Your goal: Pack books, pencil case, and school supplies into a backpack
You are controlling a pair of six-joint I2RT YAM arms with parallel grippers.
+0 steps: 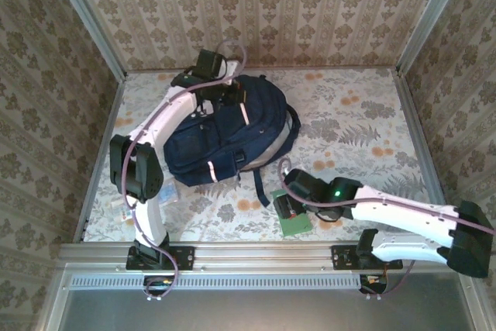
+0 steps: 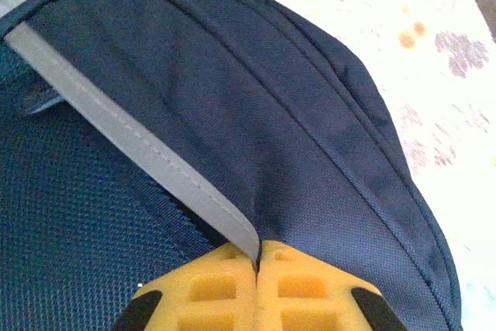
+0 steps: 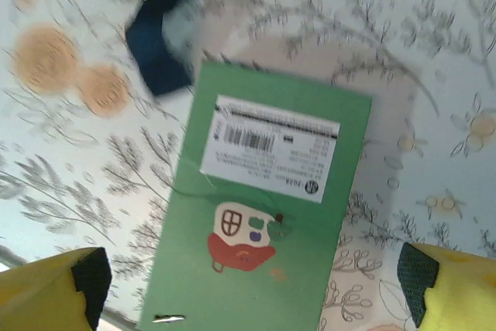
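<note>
Right end effector [image 3: 252, 284] wide-open above green book [image 3: 263, 207]

table [image 1: 349, 129]: pale cloth all over it, grey fern print with orange blossoms dotted about
backpack [image 1: 221, 133]: big navy one, lying flat on the cloth, far side, left of centre
strap [image 1: 261, 187]: dark, trails off the bag toward the near edge
green book [image 3: 263, 207]: small, flat on the cloth by the near edge, barcode sticker up, corner just beside the strap end, can't tell if they touch
</note>
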